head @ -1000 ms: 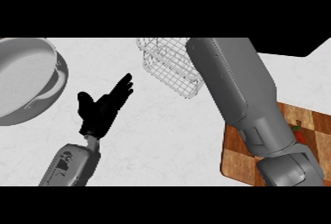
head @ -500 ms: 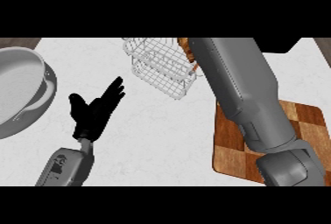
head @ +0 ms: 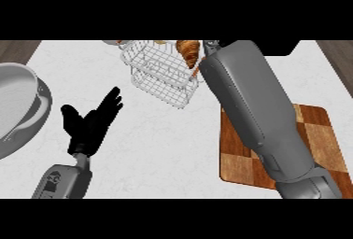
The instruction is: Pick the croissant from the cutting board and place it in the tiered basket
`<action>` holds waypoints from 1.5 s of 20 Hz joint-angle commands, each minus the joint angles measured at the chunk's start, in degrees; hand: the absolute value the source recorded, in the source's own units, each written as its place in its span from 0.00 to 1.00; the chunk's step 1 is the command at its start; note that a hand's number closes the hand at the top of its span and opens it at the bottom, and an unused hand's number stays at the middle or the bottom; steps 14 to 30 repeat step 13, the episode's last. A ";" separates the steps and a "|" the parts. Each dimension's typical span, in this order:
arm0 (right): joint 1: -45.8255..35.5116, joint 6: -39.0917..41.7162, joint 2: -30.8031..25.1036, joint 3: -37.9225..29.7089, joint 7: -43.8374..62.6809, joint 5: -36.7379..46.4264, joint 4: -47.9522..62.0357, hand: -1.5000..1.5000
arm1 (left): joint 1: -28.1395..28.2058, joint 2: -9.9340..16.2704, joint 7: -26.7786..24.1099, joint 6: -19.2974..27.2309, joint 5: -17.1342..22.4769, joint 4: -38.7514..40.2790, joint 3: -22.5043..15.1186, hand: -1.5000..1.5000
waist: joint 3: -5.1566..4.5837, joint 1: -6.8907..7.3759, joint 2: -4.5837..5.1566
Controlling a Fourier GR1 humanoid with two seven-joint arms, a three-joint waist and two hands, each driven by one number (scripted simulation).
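Far left, around 9 o'clock, we see a grey pan [head: 21, 109] half out of view, not part of the job. Next to it, at 8 o'clock, our left hand [head: 91, 122] rests over the bare counter [head: 158, 154], fingers straight and apart, holding nothing.

Moving right to 12 o'clock: the wire basket [head: 160, 74] sits at the counter's far edge. The croissant [head: 188, 52] shows at its upper right corner, up at the rim. We can't tell whether it sits inside the tier or is held just above it.

Croissant looks golden-brown, darker ridges, tapered, standing roughly on end from this angle.

Handling, our read: light, soft, flaky crust that crushes and sheds easily. Not slippery. Best held across the thick middle, not at the thin tips, which would likely snap.

Right of that, our right forearm [head: 251, 112] runs from 5 o'clock up to 12 o'clock and covers most of the cutting board [head: 321, 140] at 3 o'clock. The right hand itself is hidden past the wrist beside the croissant, so we can't tell what its fingers are doing.

Board shows no croissant on the visible part. We judge this as the placing step, release not confirmed.
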 commanded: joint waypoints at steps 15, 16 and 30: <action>20.91 13.51 0.00 15.71 10.33 -4.16 -35.40 0.00 | 4.78 2.05 -0.79 0.80 0.81 -0.92 3.26 0.50 | 0.03 -6.43 -2.27; 20.91 13.51 0.00 15.71 10.33 -4.16 -35.40 0.00 | 4.78 2.05 -0.79 0.80 0.81 -0.92 3.26 0.50 | 0.03 -6.43 -2.27; 20.91 13.51 0.00 15.71 10.33 -4.16 -35.40 0.00 | 4.78 2.05 -0.79 0.80 0.81 -0.92 3.26 0.50 | 0.03 -6.43 -2.27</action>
